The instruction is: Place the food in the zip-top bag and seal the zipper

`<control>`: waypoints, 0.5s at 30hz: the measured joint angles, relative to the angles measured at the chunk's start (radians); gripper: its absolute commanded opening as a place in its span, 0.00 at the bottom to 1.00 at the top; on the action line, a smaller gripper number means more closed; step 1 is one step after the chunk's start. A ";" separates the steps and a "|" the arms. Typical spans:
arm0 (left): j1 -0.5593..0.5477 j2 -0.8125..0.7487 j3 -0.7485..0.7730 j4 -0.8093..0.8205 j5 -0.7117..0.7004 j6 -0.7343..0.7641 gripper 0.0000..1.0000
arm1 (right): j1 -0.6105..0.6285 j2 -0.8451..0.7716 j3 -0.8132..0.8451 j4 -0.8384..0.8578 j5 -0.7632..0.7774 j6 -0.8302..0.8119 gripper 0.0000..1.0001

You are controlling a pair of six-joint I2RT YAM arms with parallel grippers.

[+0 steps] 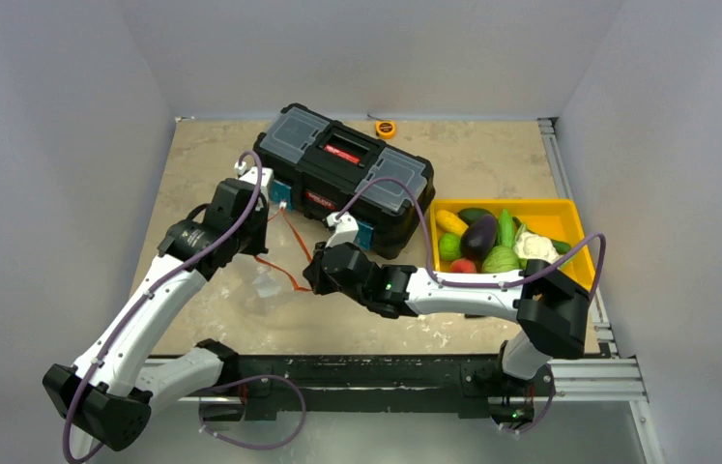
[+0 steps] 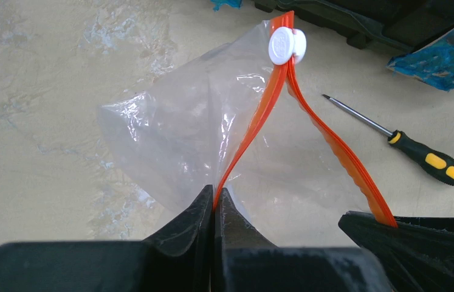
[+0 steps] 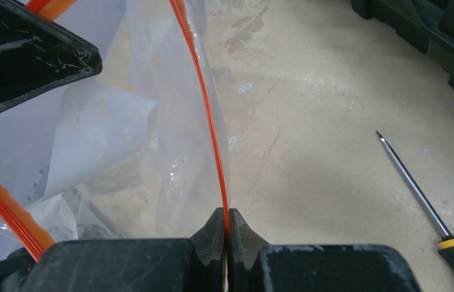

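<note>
**DESK:** What does the frame show?

**STRINGER:** The left gripper point(image 2: 217, 196) is clamped on one lip of the zipper point(image 2: 254, 128). The right gripper point(image 3: 227, 218) is pinched tight on the other lip. Between them the zip-top bag point(image 2: 169, 134) hangs with its mouth parted into a narrow V, over the table point(image 1: 492, 164) in front of the toolbox point(image 1: 347, 174). Whether the bag's bottom touches the table cannot be told. The white slider point(image 2: 285, 44) sits at the far end, where the two lips meet.

**DESK:** And the food?

**STRINGER:** The food point(image 1: 492, 242) lies heaped in the yellow tray point(image 1: 574, 215), well apart from the bag, off to the robot's right. No fruit or vegetable shows inside the bag.

**DESK:** Where might it go wrong?

**STRINGER:** Both arms are busy with the bag, so neither is free to fetch a piece. Whichever one lets go will likely let the limp mouth sag shut. The holds look thin, too. Each pinch takes only the edge of the strip, so a hard pull apart could slip the plastic out of the jaws or strain the lips at the slider. If the bag drops, it could land on the screwdriver point(image 2: 425, 159) lying near it. The crinkly film would probably be awkward to lift flat off the table.
</note>
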State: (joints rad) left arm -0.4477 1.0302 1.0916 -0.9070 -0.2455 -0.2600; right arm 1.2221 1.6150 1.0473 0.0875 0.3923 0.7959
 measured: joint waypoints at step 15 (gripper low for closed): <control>0.000 0.026 -0.011 -0.036 0.006 0.043 0.00 | -0.004 -0.184 0.011 -0.185 -0.096 -0.212 0.64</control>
State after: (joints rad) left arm -0.4477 1.0561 1.0805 -0.9428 -0.2398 -0.2169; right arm 1.2182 1.4311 1.0588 -0.0975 0.2966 0.5838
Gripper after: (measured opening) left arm 0.005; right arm 0.648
